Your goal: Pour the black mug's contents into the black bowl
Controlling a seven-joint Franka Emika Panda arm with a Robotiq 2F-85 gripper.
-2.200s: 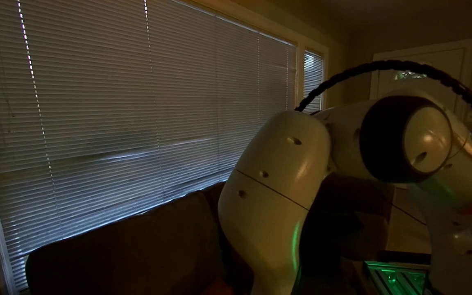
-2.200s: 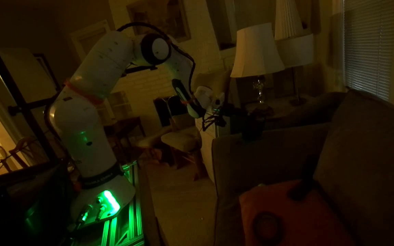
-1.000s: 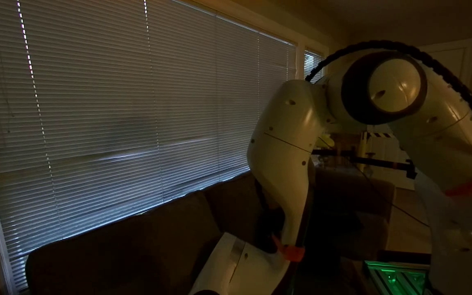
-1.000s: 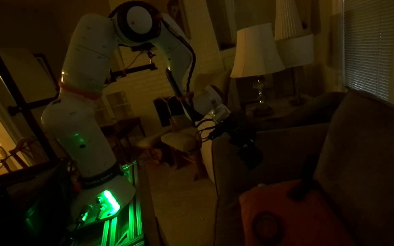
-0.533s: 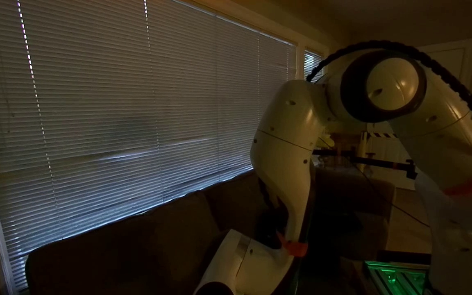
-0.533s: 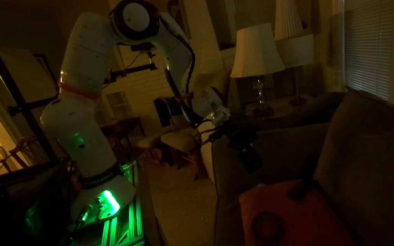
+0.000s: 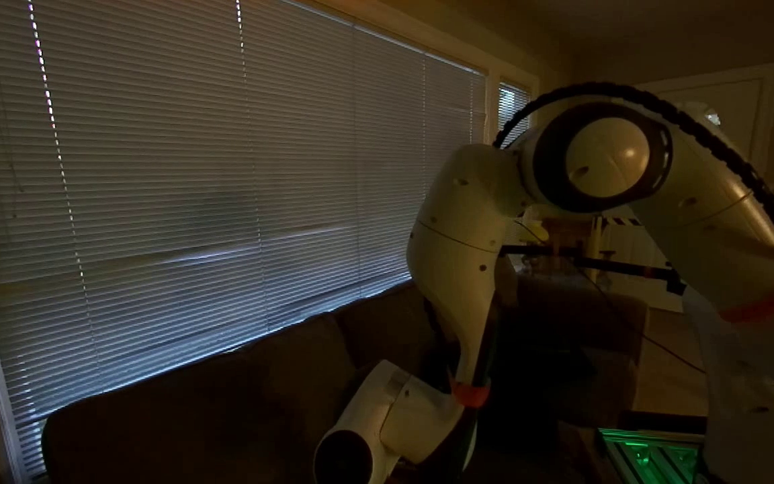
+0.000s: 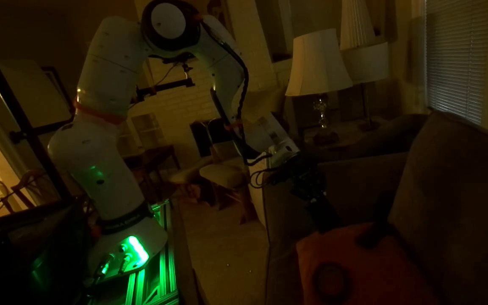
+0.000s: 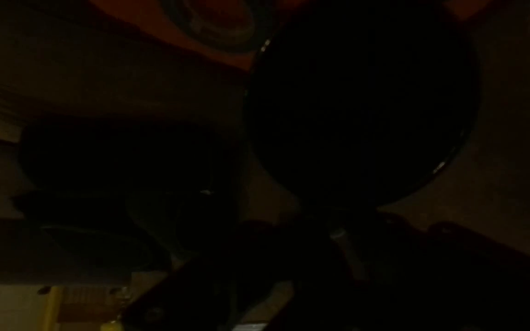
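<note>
Mug [image 9: 361, 105] shifted lower and right since earlier frame, now by far edge of cushion [image 8: 379, 269] in an exterior view. Gripper [image 9: 338, 218] looks clamped on it. Probable bowl [image 8: 345, 284] sits nearer, on cushion. Risk: dim light hides the gap; tipping early could spill.

Deep darkness hides the inside of the black mug [image 9: 361, 105].

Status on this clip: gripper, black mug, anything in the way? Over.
Gripper shut, apparently on the black mug. Mug's inside unreadable in the dark. Black bowl: can't identify. Possible hindrance: ring-shaped item on orange surface.
</note>
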